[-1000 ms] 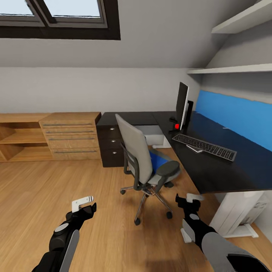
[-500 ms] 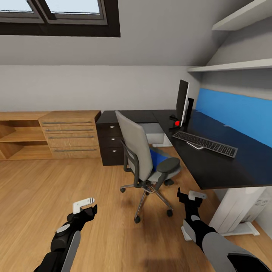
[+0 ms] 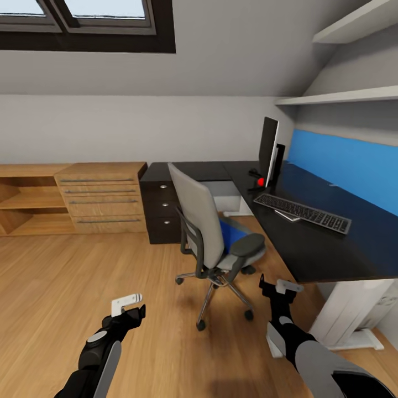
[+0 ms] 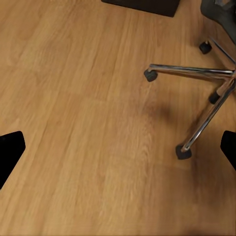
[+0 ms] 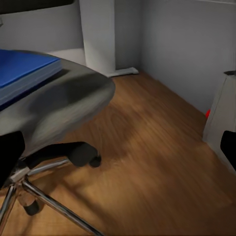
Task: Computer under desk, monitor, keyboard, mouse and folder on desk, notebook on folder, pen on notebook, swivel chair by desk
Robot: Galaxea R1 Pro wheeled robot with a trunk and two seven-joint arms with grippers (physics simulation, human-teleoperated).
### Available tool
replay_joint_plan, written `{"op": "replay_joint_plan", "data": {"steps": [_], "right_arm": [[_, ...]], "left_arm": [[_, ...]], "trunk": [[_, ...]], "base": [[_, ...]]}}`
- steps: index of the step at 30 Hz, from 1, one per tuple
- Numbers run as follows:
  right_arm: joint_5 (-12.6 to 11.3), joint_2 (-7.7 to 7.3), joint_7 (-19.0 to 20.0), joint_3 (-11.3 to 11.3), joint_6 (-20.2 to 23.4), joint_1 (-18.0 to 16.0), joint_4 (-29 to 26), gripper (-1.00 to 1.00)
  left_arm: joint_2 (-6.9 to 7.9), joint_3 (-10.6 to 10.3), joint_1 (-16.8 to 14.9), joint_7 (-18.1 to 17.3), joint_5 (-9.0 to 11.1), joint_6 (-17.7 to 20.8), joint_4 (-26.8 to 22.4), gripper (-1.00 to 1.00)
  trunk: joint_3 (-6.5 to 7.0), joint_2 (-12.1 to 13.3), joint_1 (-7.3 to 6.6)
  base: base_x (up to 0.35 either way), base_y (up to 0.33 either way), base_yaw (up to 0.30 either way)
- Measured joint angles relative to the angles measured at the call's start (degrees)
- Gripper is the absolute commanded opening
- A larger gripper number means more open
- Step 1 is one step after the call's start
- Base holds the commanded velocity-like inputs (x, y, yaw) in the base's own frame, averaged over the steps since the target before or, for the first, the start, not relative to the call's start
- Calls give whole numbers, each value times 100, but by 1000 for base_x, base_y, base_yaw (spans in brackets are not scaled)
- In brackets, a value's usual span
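Observation:
The swivel chair [image 3: 207, 232] stands on the wood floor, its back toward me, a short way out from the desk [image 3: 326, 251]. The blue folder [image 3: 232, 233] lies on its seat and also shows in the right wrist view [image 5: 24, 69]. On the black desk top the monitor [image 3: 268, 148] stands edge-on, with the keyboard [image 3: 303, 213] in front of it. A white computer [image 3: 385, 303] shows partly under the desk. My left gripper [image 3: 128, 307] and right gripper [image 3: 279, 289] hang open and empty, low over the floor before the chair. Mouse, notebook and pen are too small to make out.
Low light-wood cabinets [image 3: 102, 196] line the far wall on the left, next to a dark drawer unit [image 3: 160, 213]. White desk legs [image 3: 345, 315] stand just right of my right arm. The chair's chrome base [image 4: 196, 98] and casters spread ahead of the left gripper [image 4: 118, 152]. Shelves [image 3: 337, 97] hang above the blue panel.
The whole view has shifted slightly, so the camera moved. My left gripper sits a little lower and further right in the picture. The chair and desk items kept their places.

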Motion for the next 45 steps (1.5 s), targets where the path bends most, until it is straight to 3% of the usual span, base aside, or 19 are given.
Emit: {"op": "replay_joint_plan", "data": {"steps": [10, 13, 39, 45], "right_arm": [[-98, 6, 25, -106, -31, -1, 67, 100], [42, 41, -5, 43, -14, -6, -1, 100], [53, 117, -5, 41, -20, -6, -1, 100], [61, 111, -4, 42, -14, -5, -2, 100]], "left_arm": [[9, 1, 1, -2, 1, 0, 5, 100], [9, 0, 1, 1, 1, 0, 6, 100], [18, 8, 1, 2, -8, 0, 6, 100], [16, 6, 0, 5, -9, -1, 7, 100]], "trunk": [[0, 1, 3], [1, 0, 3], [1, 0, 3], [1, 0, 3]], "base": [[195, 0, 43], [7, 0, 238], [0, 0, 276], [0, 0, 67]]}}
